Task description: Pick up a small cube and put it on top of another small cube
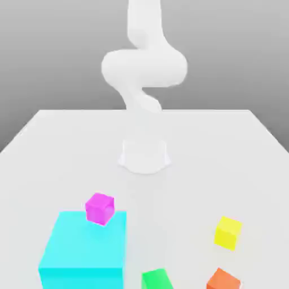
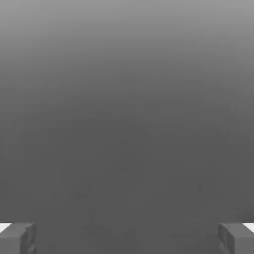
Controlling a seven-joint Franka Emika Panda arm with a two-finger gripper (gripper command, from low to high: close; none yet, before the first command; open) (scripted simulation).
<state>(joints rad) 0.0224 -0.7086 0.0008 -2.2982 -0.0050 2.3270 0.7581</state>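
Observation:
The small orange-red cube [image 1: 223,280] lies at the table's near edge on the exterior view's right. The small magenta-pink cube [image 1: 100,208] sits on the back edge of the big cyan block [image 1: 83,251]. In the hand view my gripper [image 2: 127,238] is open, its two grey fingertips [image 2: 18,238] far apart with nothing but grey background between them. The white arm [image 1: 144,68] rises from its base at the table's middle and bends up out of the exterior view.
A yellow cube [image 1: 228,232] stands on the exterior view's right, just behind the orange-red one. A green cube [image 1: 156,279] lies at the near edge between the cyan block and the orange-red cube. The arm's round base [image 1: 144,156] sits mid-table.

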